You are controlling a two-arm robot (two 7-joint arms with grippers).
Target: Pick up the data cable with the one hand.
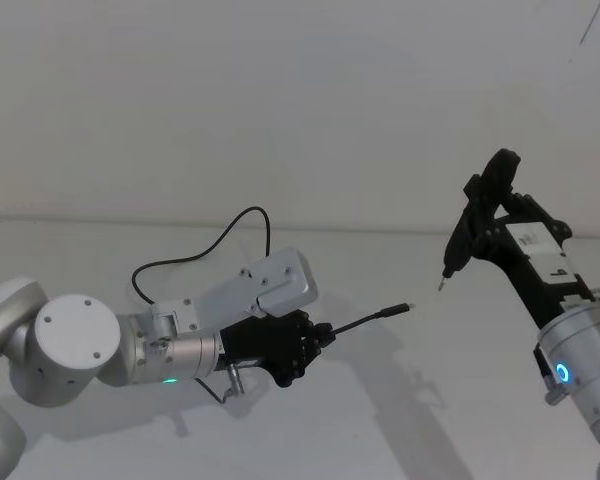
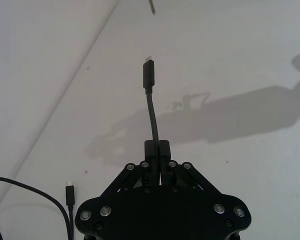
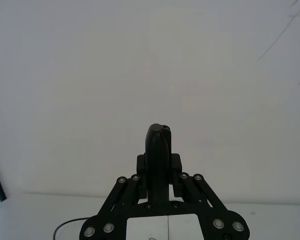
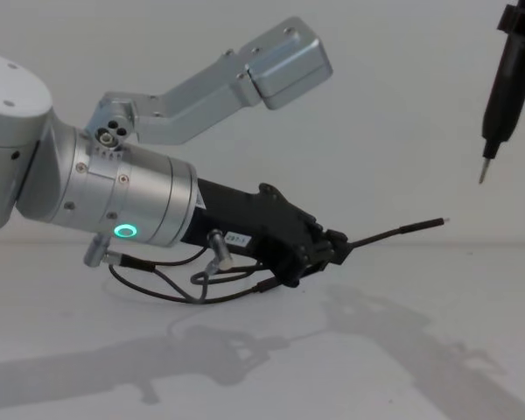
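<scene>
Holding the cable (image 1: 370, 317) in the left gripper (image 1: 320, 335), with pads shut tight on the cord a short way back from the plug (image 2: 148, 72). Gripped that near the end, probably, to keep the free stub stiff and stop the plug drooping. Lifted clear of the table (image 1: 430, 420) beneath the left gripper, judging by the shadow thrown there.

Points straight out ahead of the left gripper, long axis in line with the pads, plug foremost and tipped slightly upward, aimed toward the robot's right. Bends only a little over that stub. Trails away behind the left gripper with the rest of the cord, loosely curved. Looks to end in a second plug (image 2: 69, 192) lying on the table back beside the left gripper's base.

Off to the right of the left gripper and higher, well apart: right gripper (image 1: 490, 205) closed round a slim dark tool (image 1: 460, 245), tip down, near the plug but not touching it. Seems poised there to work at the plug.

Pick-up looks essentially done at the plug end; cannot tell whether the tail is wholly off the table
</scene>
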